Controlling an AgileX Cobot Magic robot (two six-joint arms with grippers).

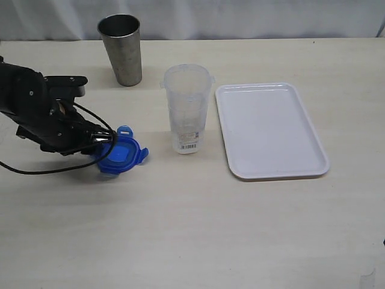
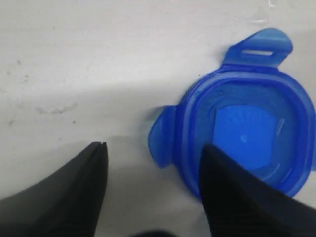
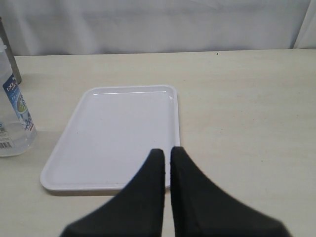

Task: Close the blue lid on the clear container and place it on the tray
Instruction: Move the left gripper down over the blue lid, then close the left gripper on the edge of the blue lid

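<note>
1. Nearest of all, the right gripper (image 3: 167, 149) hung over the near edge of the worktop (image 3: 247, 98). Its fingers were pressed together with nothing between them. It pointed at the near short rim of the tray (image 3: 123, 133), parked there, I'd judge, to leave room for the other arm.
2. Toward the worktop's left edge, the left gripper (image 2: 154, 146) sat low with its jaws about half parted. One finger lay over the blue lid (image 2: 247, 123), the other stood out on bare worktop, and a clip tab (image 2: 162, 134) showed in the gap. Nothing looked clamped. It read as lining up a pinch on the rim, since a flat lid offers only its edge.
3. The blue lid itself lay on the worktop, off the clear container (image 1: 187, 111) and a little apart from it on the left arm's side. I couldn't tell whether it lay flat or tipped.
4. The clear container stood upright and open-mouthed in the middle of the worktop, barcode label (image 1: 189, 145) low on its wall. It was just beside the tray's long rim, not on the tray, so the carry should be short.
5. The tray lay flat toward the worktop's right edge, nothing on it.
6. By the far edge stood a grey tumbler (image 1: 121, 51), no part of this job.
</note>
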